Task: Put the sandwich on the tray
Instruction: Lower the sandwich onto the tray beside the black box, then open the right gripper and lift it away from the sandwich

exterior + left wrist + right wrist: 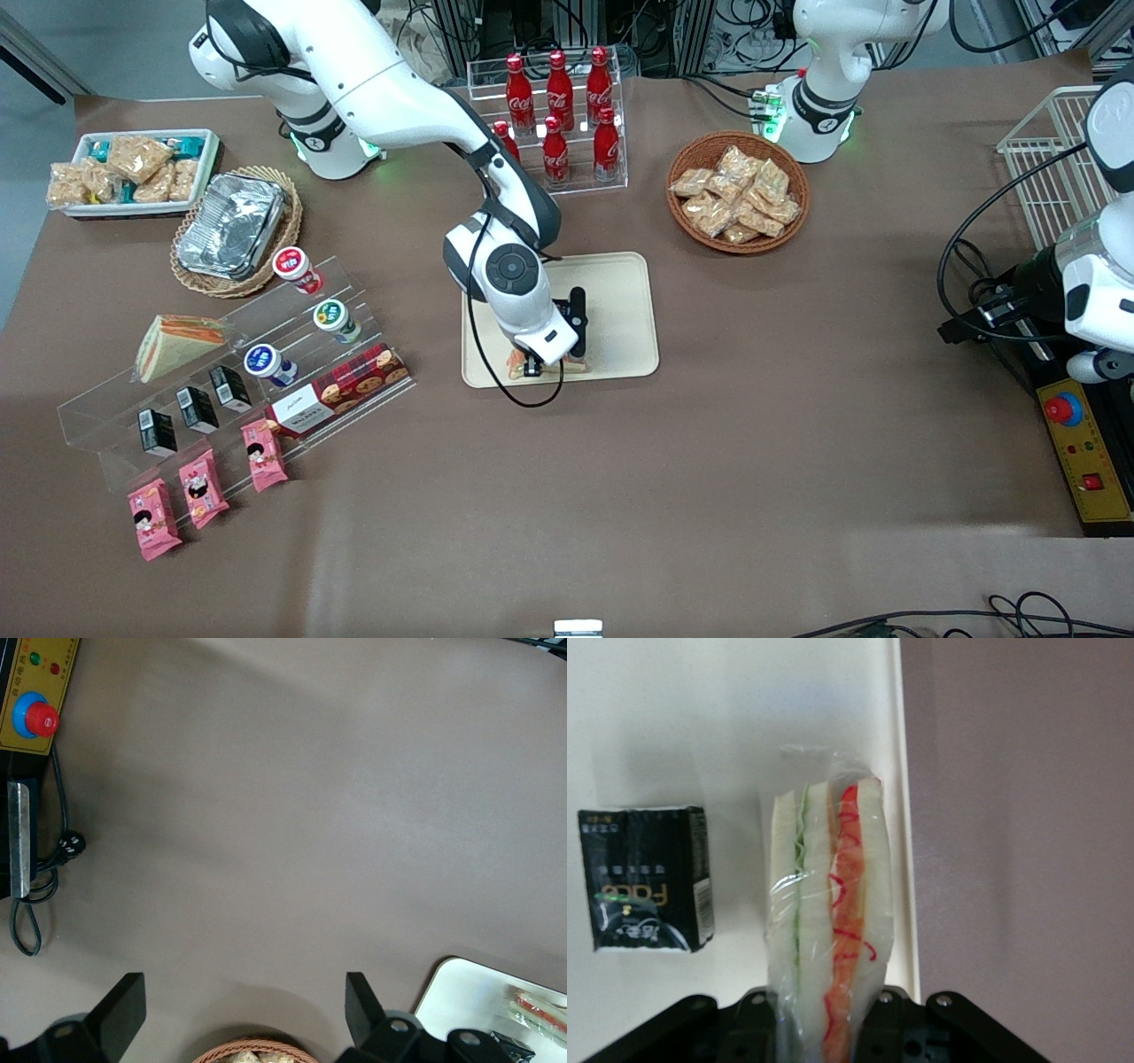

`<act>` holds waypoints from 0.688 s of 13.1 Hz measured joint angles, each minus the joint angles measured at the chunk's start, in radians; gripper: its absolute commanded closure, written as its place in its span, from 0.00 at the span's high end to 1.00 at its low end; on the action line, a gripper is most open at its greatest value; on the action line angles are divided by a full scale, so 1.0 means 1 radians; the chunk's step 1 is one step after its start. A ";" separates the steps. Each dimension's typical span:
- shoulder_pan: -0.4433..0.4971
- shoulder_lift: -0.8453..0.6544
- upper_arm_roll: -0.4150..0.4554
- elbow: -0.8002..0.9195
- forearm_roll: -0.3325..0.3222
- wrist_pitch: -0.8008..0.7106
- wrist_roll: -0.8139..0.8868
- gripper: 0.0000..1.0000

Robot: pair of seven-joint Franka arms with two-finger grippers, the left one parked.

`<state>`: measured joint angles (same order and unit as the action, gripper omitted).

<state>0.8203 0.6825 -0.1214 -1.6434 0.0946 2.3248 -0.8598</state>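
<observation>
Front cam high overhead, wrist cams close, share tray (633, 306)

Even, bright light from above; pictures are sharp.
Soft shadows on the tray (700, 718); glare on the sandwich (828, 930) wrap.

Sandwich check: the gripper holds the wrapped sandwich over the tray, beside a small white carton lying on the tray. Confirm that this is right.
One detail is wrong: the carton is black, not white, as the right wrist view shows. The rest stands: the gripper holds the wrapped sandwich over the tray, with the carton beside it on the tray.
</observation>
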 measured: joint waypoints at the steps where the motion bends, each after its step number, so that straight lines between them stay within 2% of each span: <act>1: 0.000 0.000 0.000 -0.001 0.000 0.000 0.005 0.99; 9: -0.032 -0.027 -0.025 0.010 0.000 0.001 0.010 0.99</act>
<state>0.7882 0.6551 -0.1469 -1.6337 0.0946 2.3260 -0.8498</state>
